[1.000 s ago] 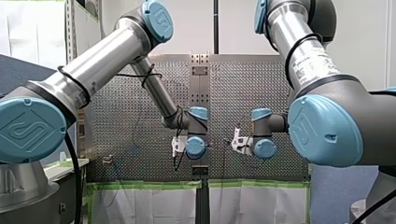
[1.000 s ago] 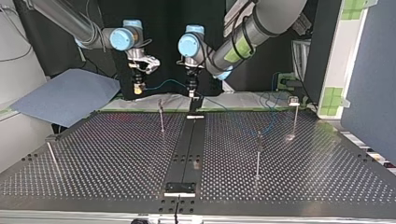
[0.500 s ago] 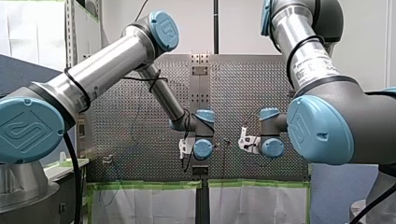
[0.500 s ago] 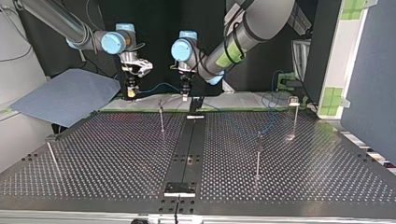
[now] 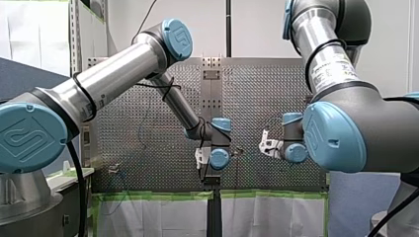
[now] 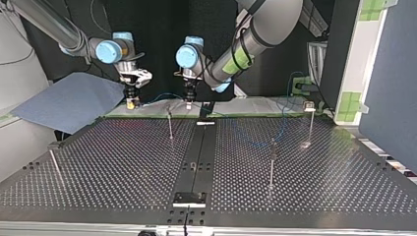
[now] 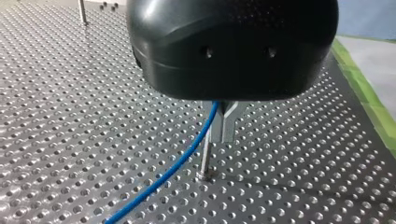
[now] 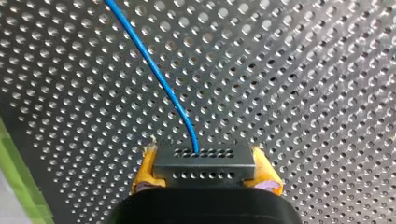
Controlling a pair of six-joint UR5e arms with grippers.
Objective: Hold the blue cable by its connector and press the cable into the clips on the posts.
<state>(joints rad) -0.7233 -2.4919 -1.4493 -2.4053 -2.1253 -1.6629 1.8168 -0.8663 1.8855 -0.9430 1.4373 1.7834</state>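
The thin blue cable point(image 8: 156, 74) ends in a dark grey connector point(image 8: 204, 165). My right gripper point(image 8: 204, 156) is shut on that connector between its yellow pads point(image 8: 144, 170). In the top view this gripper point(image 6: 130, 102) hangs at the table's far edge. The cable point(image 6: 160, 95) spans from it to my left gripper point(image 6: 188, 102). In the left wrist view, my left gripper point(image 7: 220, 135) is shut on the cable point(image 7: 187, 156) with its metal fingers point(image 7: 229, 123). A thin post point(image 7: 204, 161) stands just under them. That post point(image 6: 169, 123) stands close in front of both grippers.
The black perforated table point(image 6: 123, 167) carries more posts: one near the middle right point(image 6: 272, 162), one at the far right point(image 6: 310, 120), one at the left edge point(image 6: 54, 164). A dark rail point(image 6: 196, 157) runs down the middle. A blue-grey sheet point(image 6: 64, 101) lies beyond the far left corner.
Both arms have slid toward the top view's left along the far edge, carrying the cable with them. Both grips are unchanged.
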